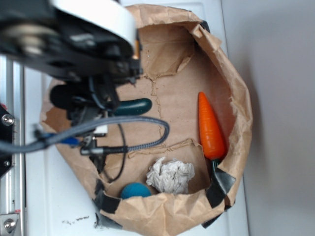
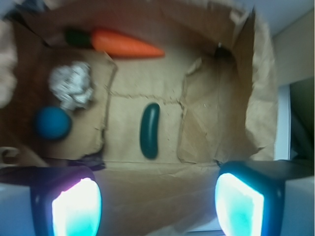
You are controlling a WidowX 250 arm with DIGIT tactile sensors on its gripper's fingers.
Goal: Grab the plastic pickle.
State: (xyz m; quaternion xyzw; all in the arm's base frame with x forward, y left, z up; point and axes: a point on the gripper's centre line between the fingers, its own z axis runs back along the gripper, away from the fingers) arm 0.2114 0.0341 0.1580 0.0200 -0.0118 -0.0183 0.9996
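The plastic pickle (image 2: 149,130) is dark teal-green and glossy, lying on the brown paper floor of a torn-open bag (image 2: 147,78). In the exterior view only one rounded end of the pickle (image 1: 135,106) shows beyond the arm. My gripper (image 2: 157,204) is open, its two glowing pads (image 2: 76,209) far apart with nothing between them. It hangs above the bag's near wall, apart from the pickle, which lies just beyond it and roughly centred between the pads. In the exterior view the gripper is hidden behind the arm's body.
An orange carrot (image 2: 125,44) lies along the far side of the bag. A crumpled white paper wad (image 2: 73,84) and a teal-blue ball (image 2: 52,123) sit at one end. Raised paper walls (image 1: 236,98), taped at the corners, ring the floor. A cable (image 1: 142,142) loops off the arm.
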